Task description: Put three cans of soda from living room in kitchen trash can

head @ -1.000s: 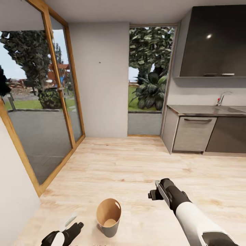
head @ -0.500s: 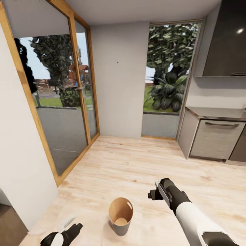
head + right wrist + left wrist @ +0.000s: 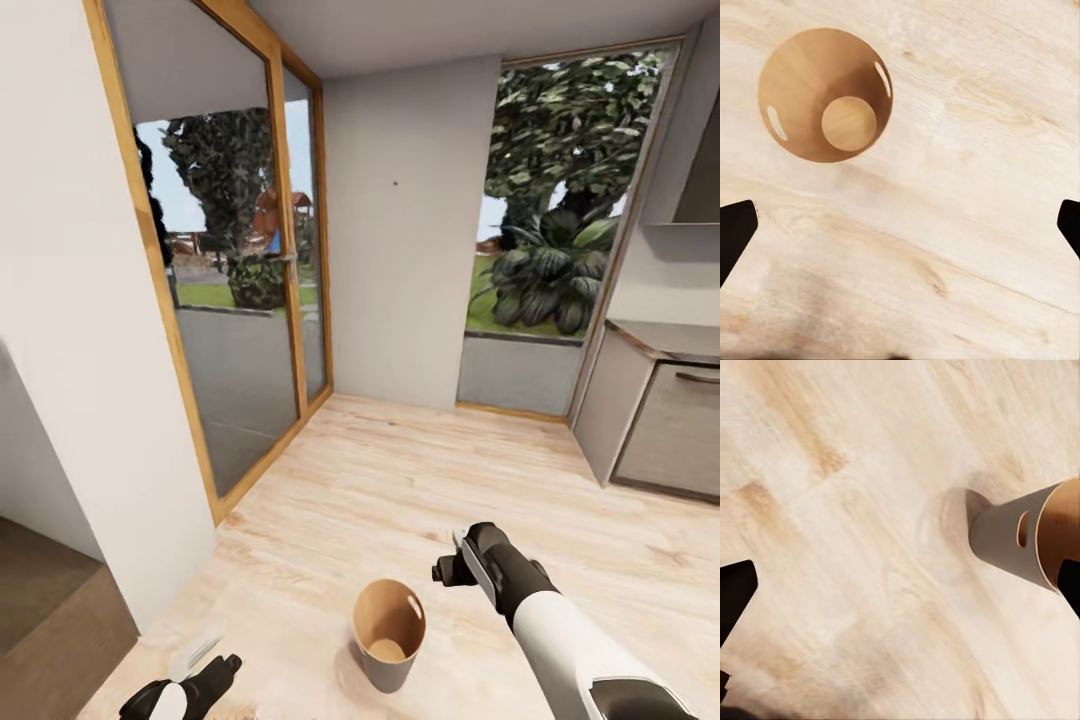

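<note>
The tash can (image 3: 389, 634) stands upright on the pale wood kitchen floor, grey outside and tan inside, with an oval handle slot near the rim. The right wrist view looks straight down into the tash can (image 3: 825, 94), and only its bare bottom shows. In the left wrist view the tash can (image 3: 1020, 540) is seen from the side. My right gripper (image 3: 450, 558) hovers open just right of the bin, with nothing between its fingers. My left gripper (image 3: 208, 655) is open, low and to the bin's left. The soda cans are out of view.
Wood-framed glass doors (image 3: 250, 290) run along the left. A grey wall (image 3: 400, 240) and a window onto the garden (image 3: 560, 240) are ahead. Grey lower cabinets (image 3: 660, 430) under a dark counter stand at the right. A step up (image 3: 50, 600) lies at the far left.
The camera has swung left, so the cabinets and sink have slid out to the right and the left wall has come in. Both arms hold the same pose near the bin.
</note>
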Robot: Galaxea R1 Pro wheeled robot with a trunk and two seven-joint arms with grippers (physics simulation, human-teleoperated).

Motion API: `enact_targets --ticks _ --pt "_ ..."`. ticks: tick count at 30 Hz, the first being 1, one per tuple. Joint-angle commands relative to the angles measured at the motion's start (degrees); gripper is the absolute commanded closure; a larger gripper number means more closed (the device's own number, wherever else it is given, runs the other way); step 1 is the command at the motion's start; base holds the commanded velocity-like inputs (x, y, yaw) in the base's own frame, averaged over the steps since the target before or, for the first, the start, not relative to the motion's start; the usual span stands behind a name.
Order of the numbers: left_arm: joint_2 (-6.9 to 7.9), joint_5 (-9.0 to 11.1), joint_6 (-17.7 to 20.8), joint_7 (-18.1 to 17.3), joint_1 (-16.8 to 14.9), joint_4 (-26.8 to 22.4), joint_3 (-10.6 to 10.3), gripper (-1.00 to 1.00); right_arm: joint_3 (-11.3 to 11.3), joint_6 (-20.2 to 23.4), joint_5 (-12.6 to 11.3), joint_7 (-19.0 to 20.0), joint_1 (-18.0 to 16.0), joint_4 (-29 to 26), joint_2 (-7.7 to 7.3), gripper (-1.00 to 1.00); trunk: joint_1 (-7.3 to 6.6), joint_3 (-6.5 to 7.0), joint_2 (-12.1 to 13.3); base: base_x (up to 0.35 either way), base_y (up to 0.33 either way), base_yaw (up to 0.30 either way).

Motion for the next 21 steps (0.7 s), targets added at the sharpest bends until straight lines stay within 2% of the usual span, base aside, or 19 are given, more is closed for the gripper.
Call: enact_targets --ticks 1,8,13,15,16,17,21 --pt "0.0 -0.01 0.0 0.02 0.0 0.0 -0.02 -1.0 -0.01 0.0 -0.03 0.0 0.0 0.0 -0.01 -1.0 0.0 0.0 0.0 0.0 0.0 0.295" --pt "-0.16 -0.03 0.0 0.01 0.0 0.08 -0.38 -1.0 -0.42 -0.2 -0.66 0.01 -0.05 0.21 -0.27 -1.0 0.0 0.0 0.0 0.044 0.029 0.249" --pt "-0.43 -0.15 -0.07 -0.03 0.0 0.09 -2.84 -1.0 -0.87 -0.31 -0.89 -0.3 -0.08 0.55 -0.4 -1.0 0.0 0.0 0.0 0.245 0.127 0.059" --pt "-0.47 -0.16 -0.08 -0.04 0.0 0.09 -3.25 -1.0 -1.3 -0.29 -1.21 -0.35 -0.08 0.6 -0.43 -1.0 0.0 0.0 0.0 0.298 0.125 0.019" --pt "-0.49 -0.17 -0.08 -0.05 0.0 0.09 -3.51 -1.0 -2.09 -0.28 -1.57 -0.41 -0.1 0.64 -0.47 -1.0 0.0 0.0 0.0 0.311 0.118 0.011" --pt "-0.51 -0.18 -0.09 -0.07 0.0 0.09 -3.78 -1.0 -4.21 -0.27 -1.94 -0.48 -0.5 1.07 -1.27 -1.0 0.0 0.0 0.0 0.324 0.105 0.004" --pt "-0.56 -0.18 -0.06 0.02 0.0 0.09 -3.87 -1.0 -6.15 -0.34 -2.2 -0.39 -1.53 3.04 -2.41 -1.0 0.0 0.0 0.0 0.238 0.074 0.003"
